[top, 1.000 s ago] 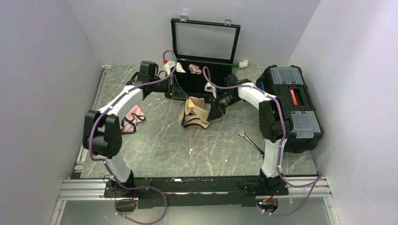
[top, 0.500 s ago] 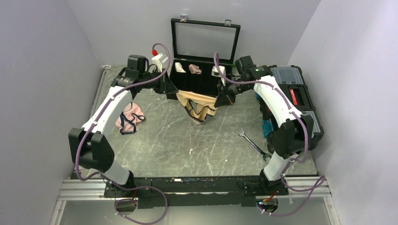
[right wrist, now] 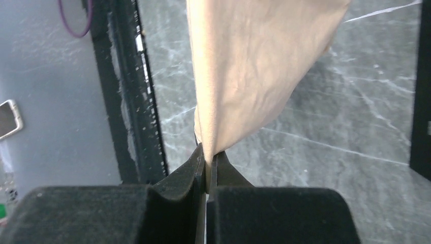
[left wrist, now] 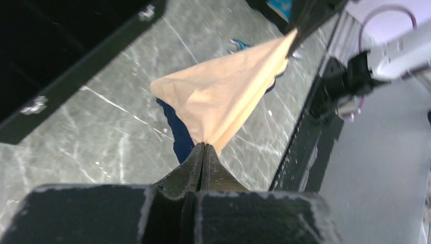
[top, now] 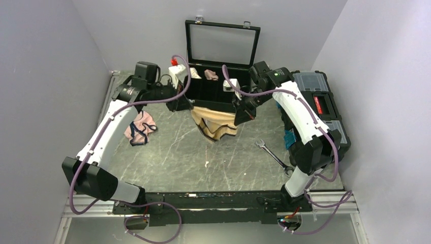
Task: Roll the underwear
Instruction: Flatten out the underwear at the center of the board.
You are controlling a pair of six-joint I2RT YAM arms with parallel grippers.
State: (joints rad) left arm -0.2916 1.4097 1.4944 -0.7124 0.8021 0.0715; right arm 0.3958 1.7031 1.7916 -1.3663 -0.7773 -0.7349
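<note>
- Underwear (top: 216, 122): tan-beige cloth with dark navy edging. It hangs between the two arms, above the desk (top: 173, 152) and just in front of the open black case (top: 222, 46). Its lower part sags in loose folds (the top view does not show whether the lowest fold touches the desk).
- Left jaws: pressed together on one upper corner of the underwear (left wrist: 228, 86), with only a thin pinch of cloth at the very tips.
- Right jaws: pressed together on the opposite upper corner of the underwear (right wrist: 259, 66), with the cloth running deep between the fingers, well past the tips.
- Condition: the top edge is drawn fairly taut from pinch to pinch. The body is bunched, not flat.
- Step in hand (a judgement): spreading the piece so it can be laid flat before rolling.
- Handling, recommended:
  - Hold both pinches level and evenly apart, taut without tugging, since the left tip grip on thin cloth is likely to slip.
  - Lower both arms together toward the desk on the side nearer the arm bases.
  - Let the hanging edge land first so the folds draw out.
  - Release only once the cloth lies flat.
- Keep clear of: the case's front wall, the pink underwear (top: 141, 127) at left, and the wrench (top: 272, 152) at right.
</note>
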